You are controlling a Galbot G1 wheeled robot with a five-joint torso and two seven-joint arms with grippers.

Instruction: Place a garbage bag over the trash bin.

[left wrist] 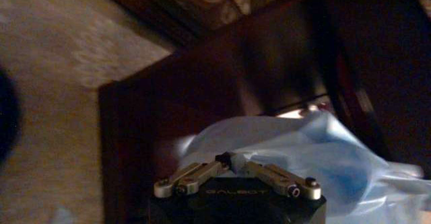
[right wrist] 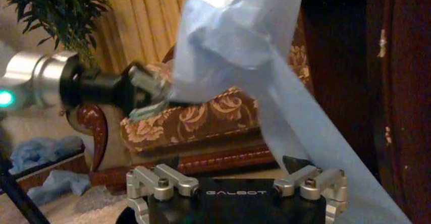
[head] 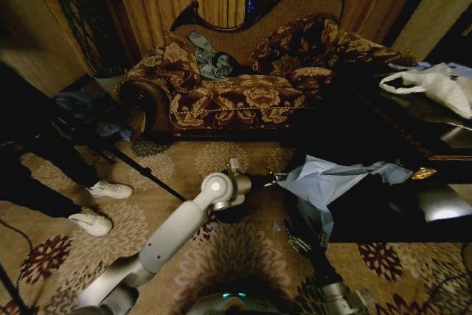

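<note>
Item 1, garbage bag (head: pixel 324 181): pale blue film, held up in front of the dark table (head: pixel 413 138), likely to spread its mouth.

Item 2, left gripper (head: pixel 271 178): pinched shut on the bag's edge.

Item 3, right gripper (right wrist: pixel 235 171): fingers spread wide, bag draped beside one finger, nothing gripped.

Item 4, trash bin: location cannot be told.
</note>
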